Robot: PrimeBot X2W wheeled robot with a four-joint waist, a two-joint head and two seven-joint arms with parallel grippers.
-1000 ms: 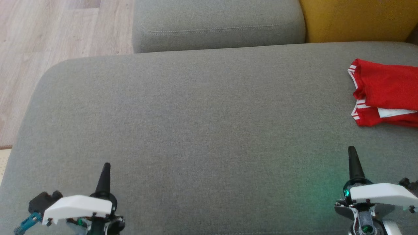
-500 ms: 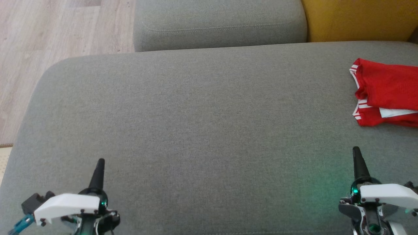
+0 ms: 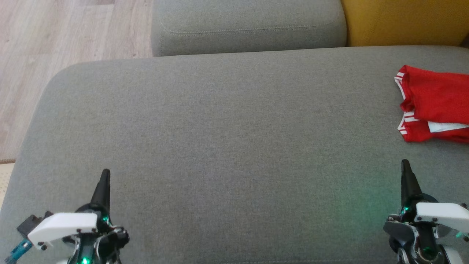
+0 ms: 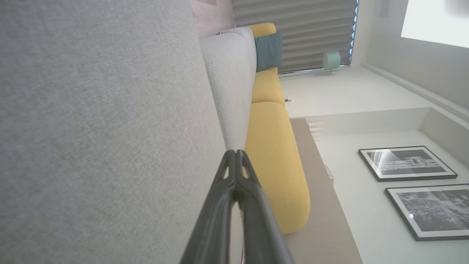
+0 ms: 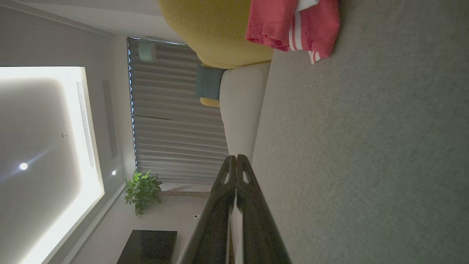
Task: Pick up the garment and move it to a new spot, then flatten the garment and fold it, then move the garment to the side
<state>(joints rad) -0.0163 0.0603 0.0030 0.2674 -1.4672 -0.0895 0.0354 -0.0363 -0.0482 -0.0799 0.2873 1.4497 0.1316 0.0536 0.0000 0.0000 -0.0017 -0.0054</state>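
Note:
The garment (image 3: 436,104) is a red piece with white stripes, folded into a small pile at the right edge of the grey sofa seat (image 3: 227,139); it also appears at the top of the right wrist view (image 5: 293,25). My left gripper (image 3: 105,172) hovers shut and empty over the seat's front left. My right gripper (image 3: 404,163) is shut and empty at the front right, a short way in front of the garment. Both wrist views show the fingertips pressed together, left gripper (image 4: 235,152), right gripper (image 5: 235,157).
A grey back cushion (image 3: 249,25) lies beyond the seat and a yellow cushion (image 3: 403,22) at the far right. Wooden floor (image 3: 55,36) borders the sofa on the left. The seat's rounded left edge falls off toward the floor.
The left gripper has drifted left and slightly forward, the right one slightly right. The camera has shifted a little. The garment has stayed put.

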